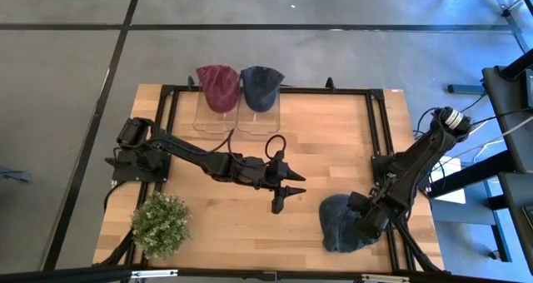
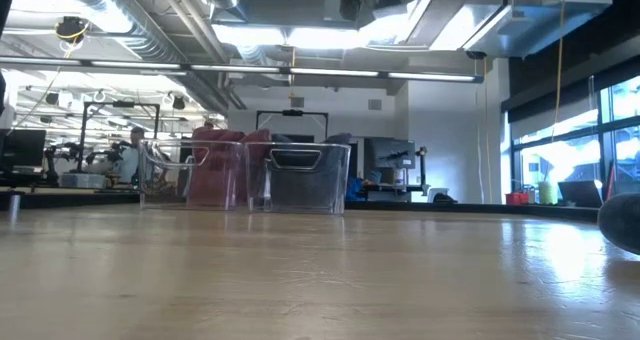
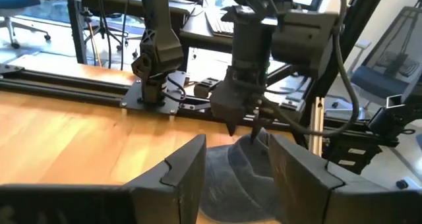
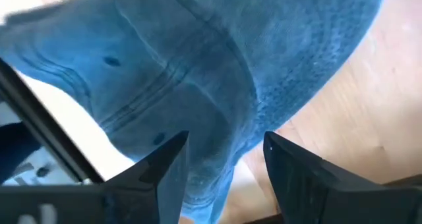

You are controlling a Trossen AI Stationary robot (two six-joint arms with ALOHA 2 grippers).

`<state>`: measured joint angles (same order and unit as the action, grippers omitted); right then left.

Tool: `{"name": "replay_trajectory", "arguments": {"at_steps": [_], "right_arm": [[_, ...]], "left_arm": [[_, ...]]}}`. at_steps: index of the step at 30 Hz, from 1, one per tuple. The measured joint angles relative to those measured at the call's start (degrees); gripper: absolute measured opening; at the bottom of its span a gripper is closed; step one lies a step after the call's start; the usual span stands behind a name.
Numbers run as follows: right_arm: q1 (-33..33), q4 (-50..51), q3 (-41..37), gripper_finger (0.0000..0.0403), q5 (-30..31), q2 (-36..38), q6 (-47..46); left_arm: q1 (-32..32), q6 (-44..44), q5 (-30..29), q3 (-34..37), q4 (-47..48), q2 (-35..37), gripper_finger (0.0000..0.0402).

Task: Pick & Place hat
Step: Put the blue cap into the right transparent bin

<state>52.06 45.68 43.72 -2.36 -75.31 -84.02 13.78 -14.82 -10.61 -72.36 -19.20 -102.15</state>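
Two binned hats (image 1: 240,86) — overhead and low only

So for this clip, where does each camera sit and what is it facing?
High: overhead, straight down; both arms, blue hat under the right gripper.
Low: table height, facing two clear bins; no arms.
Left wrist: past its open fingers toward the right gripper.
Right wrist: fingers over the hat.
All share the hat, low just its edge.

The blue-grey hat (image 1: 337,222) lies crumpled on the wooden table, directly under the right gripper (image 1: 360,230), whose spread fingers (image 4: 173,171) hang just over its stitched fabric. It sits well apart from the left gripper (image 1: 287,191), out ahead of that gripper's open fingertips.
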Motion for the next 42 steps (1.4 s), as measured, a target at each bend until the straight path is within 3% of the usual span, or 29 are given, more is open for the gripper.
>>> {"name": "replay_trajectory", "arguments": {"at_steps": [15,18,23,29,36,39,42], "right_arm": [[0.4,-3.92,0.17,0.0187,0.92,-9.67,0.53],[0.24,-3.65,0.17,0.0149,0.96,-10.03,0.38],[-0.44,-3.61,0.14,0.0032,2.44,-9.13,2.37],[-3.16,-3.26,0.31,0.0017,11.07,-5.38,7.96],[-7.83,2.24,0.53,0.0012,21.61,7.06,16.66],[-9.98,2.47,1.32,0.0012,22.95,10.97,27.01],[-13.11,2.74,3.89,0.0012,23.37,12.08,38.28]], "left_arm": [[0.09,-1.14,0.0,0.0,0.15,0.0,0.0158],[0.09,-1.19,0.0,0.0,0.15,0.0,0.0157],[0.07,-2.7,-0.01,0.0,0.17,0.0,0.016],[0.4,-3.34,-0.99,0.0,-0.56,0.0,0.0161],[3.16,-1.26,-10.65,0.0,0.25,3.25,0.0162],[3.02,-7.61,-13.78,0.0,6.37,5.66,0.0161],[1.61,-17.28,-11.69,-0.02,14.19,8.54,0.0159]]}}
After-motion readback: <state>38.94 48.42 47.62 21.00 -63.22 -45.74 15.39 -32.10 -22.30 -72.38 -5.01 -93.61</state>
